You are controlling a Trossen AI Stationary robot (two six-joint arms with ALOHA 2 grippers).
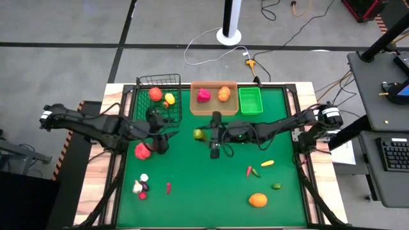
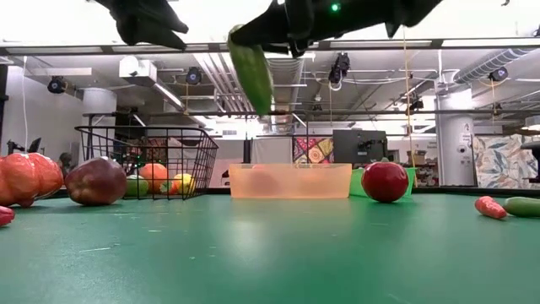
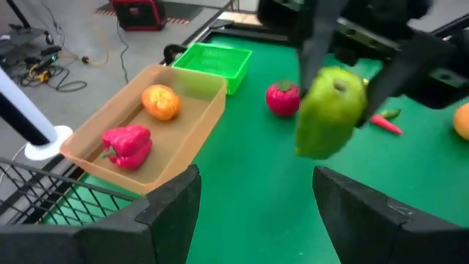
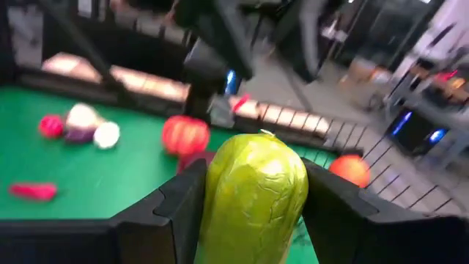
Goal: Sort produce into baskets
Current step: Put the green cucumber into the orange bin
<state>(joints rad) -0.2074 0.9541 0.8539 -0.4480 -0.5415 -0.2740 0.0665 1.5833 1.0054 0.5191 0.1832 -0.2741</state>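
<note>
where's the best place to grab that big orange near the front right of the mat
Grip the orange across its widest middle, coming straight down from above. It is round, sits alone on the green mat, and its nearest neighbour, a small green piece, stands clear of it.

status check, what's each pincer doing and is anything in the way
Right pincer shut on the green bumpy toy fruit, held above the mat. Left pincer open, empty, beside the black wire-mesh basket. Tan shallow tray lies just beyond; nothing in the way.
</note>
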